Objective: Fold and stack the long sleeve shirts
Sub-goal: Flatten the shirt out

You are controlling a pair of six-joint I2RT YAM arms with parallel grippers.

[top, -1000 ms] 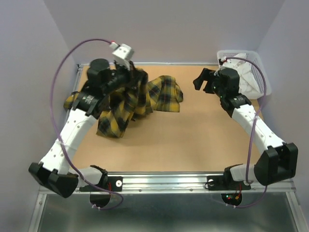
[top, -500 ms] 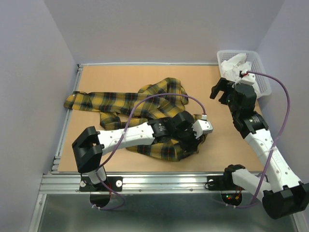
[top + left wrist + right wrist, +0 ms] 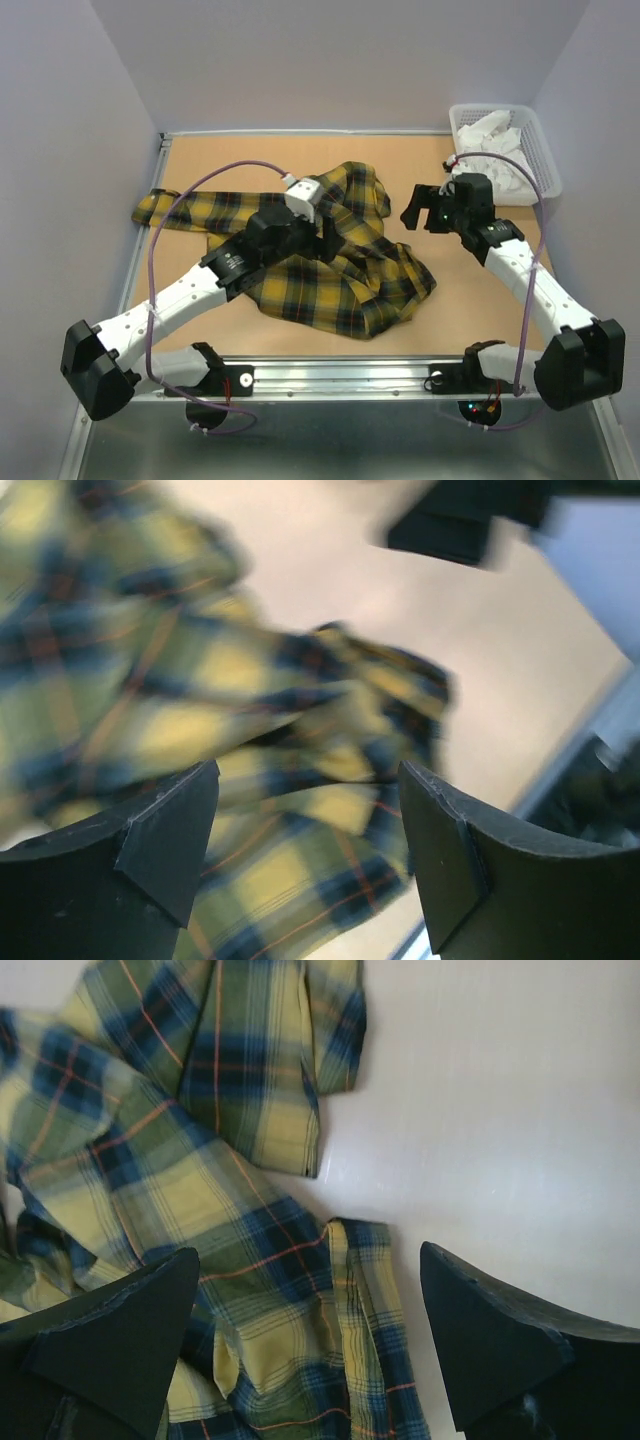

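Both the left gripper [image 3: 308,825] and right gripper [image 3: 310,1305] gape empty by the crumpled yellow-and-dark plaid cloth shirt [image 3: 345,290], so a blind pinch may snag several bunched layers.

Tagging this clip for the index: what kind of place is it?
Probably a lab robot cell, not a home: wooden tabletop boxed in by plain lilac walls, left arm and right arm bolted to a metal rail, plus one plaid shirt and a white basket.

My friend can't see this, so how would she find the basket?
Look at the brown table, then its far right corner. The basket sits there, holding white cloth. Unlike the yellow plaid shirt mid-table, it is white with mesh walls.
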